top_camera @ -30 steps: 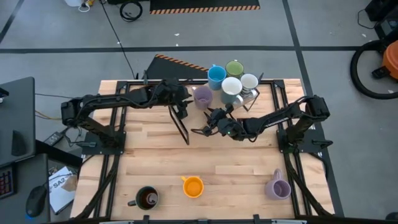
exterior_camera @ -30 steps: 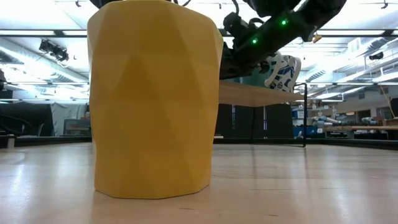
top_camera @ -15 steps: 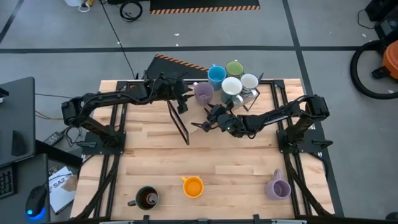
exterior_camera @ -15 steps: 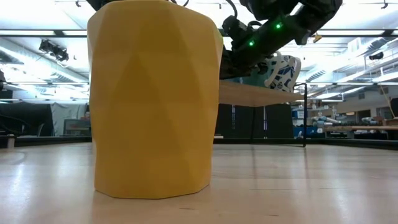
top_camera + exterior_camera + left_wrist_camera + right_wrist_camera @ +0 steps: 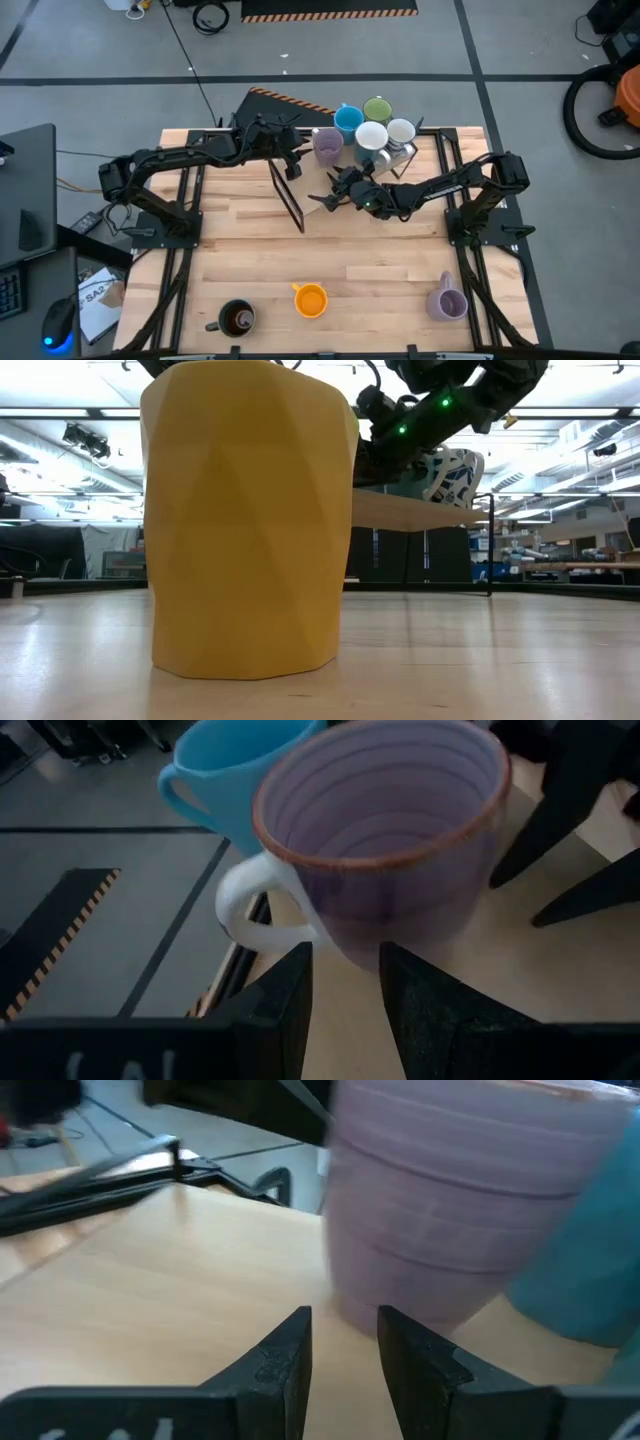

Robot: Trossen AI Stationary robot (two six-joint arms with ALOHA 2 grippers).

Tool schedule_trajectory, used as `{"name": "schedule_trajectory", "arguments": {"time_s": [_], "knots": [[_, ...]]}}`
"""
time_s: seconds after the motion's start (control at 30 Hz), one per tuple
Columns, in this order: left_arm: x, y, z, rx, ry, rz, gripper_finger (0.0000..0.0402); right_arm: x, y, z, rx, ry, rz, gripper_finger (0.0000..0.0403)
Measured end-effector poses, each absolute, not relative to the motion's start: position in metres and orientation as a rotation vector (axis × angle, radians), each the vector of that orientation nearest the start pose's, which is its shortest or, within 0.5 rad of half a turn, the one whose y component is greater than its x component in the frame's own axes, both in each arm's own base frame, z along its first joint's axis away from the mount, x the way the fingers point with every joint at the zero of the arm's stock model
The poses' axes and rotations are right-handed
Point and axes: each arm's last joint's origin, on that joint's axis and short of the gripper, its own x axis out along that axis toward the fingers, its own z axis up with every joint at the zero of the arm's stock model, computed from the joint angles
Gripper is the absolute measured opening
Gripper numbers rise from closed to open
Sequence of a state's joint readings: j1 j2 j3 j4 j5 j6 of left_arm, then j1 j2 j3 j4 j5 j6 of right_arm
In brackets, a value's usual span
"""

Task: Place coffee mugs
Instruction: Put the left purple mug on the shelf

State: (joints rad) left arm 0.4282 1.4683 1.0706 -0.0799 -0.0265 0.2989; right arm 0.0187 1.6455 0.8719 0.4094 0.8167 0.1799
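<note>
Lavender mug (image 5: 385, 850) before left end effector (image 5: 345, 995)

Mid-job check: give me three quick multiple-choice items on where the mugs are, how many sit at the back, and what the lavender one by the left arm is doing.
1. Where is the orange mug?
A. In the rear cluster
B. Near the front edge, between the dark mug and the front lavender mug
C. Between the left gripper's jaws

2. How many mugs stand in the rear cluster?
A. Three
B. Five
C. Eight

3. What state is the rear lavender mug in?
A. Upright on the raised wooden stand, not gripped
B. Tipped on its side
C. Lifted by the left gripper

Answers:
1. B: the high view shows it in the front row with those two.
2. B: blue mug, green mug, white mug, pale mug and the rear lavender one.
3. A: the left wrist view shows it standing mouth up, just ahead of empty jaws.
</note>
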Motion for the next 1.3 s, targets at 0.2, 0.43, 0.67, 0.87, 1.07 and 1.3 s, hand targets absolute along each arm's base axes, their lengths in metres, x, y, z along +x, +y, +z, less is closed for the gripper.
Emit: {"name": "schedule_trajectory", "arguments": {"time_s": [0.2, 0.43, 0.67, 0.87, 1.07, 1.3], "knots": [[0.294, 0.133, 0.282, 0.165, 0.565, 0.363, 0.0126, 0.339, -0.001, 0.208, 0.025, 0.26, -0.784, 0.0121], [0.294, 0.133, 0.282, 0.204, 0.576, 0.345, 0.0126, 0.338, -0.016, 0.208, 0.015, 0.262, -0.844, 0.0121], [0.293, 0.135, 0.284, 0.239, 0.567, 0.345, 0.0126, 0.34, -0.029, 0.209, 0.054, 0.255, -0.785, 0.0121], [0.292, 0.14, 0.284, 0.257, 0.568, 0.357, 0.0126, 0.34, -0.029, 0.21, 0.029, 0.255, -0.783, 0.0121], [0.291, 0.142, 0.284, 0.26, 0.571, 0.363, 0.0126, 0.34, -0.03, 0.21, 0.007, 0.261, -0.783, 0.0121], [0.291, 0.142, 0.284, 0.268, 0.573, 0.362, 0.0126, 0.34, -0.038, 0.211, 0.006, 0.257, -0.802, 0.0121]]}}
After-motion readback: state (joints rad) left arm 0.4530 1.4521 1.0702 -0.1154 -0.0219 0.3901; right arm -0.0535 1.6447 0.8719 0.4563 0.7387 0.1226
